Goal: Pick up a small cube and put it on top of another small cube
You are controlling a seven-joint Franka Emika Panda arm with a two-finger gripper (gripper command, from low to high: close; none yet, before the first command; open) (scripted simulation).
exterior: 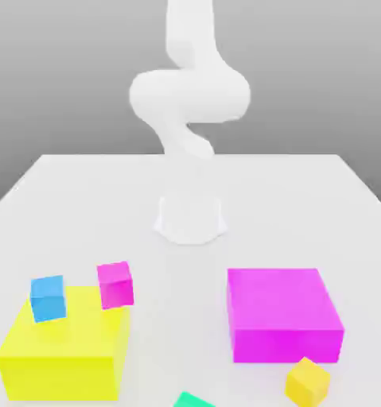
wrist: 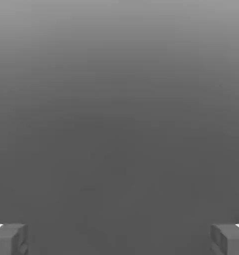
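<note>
Nothing of the task is done yet, judging by the layout. The small green cube (exterior: pixel 194 400) is seen on the white bench (exterior: pixel 82 199) at the very bottom edge of the exterior view, partly cut off by the frame, between the big yellow block (exterior: pixel 62 354) and the small yellow cube (exterior: pixel 307 382), and apart from both. It is ungrasped.

The small magenta cube (exterior: pixel 115 284), the stacking target, is seen at the big yellow block's far corner on the exterior view's right side. It looks tilted; whether it rests on the block or on the bench just behind cannot be told. Nothing is stacked on it. A small blue cube (exterior: pixel 48 297) is perched on the big yellow block, near the magenta one but not touching. The large flat magenta block (exterior: pixel 282 313) is placed on the exterior view's right, with the small yellow cube just in front of it.

The gripper (wrist: pixel 119 239) is spread wide in the hand view, fingertips (wrist: pixel 9 239) far apart with nothing between them and only plain grey background ahead. The white arm (exterior: pixel 189 95) is reared up at the bench's far side, well away from all cubes.

Left to do, by estimate: reach over the green cube, descend, grasp, lift, carry to the magenta cube, release on top. The target's tilt could make placement unstable.
</note>
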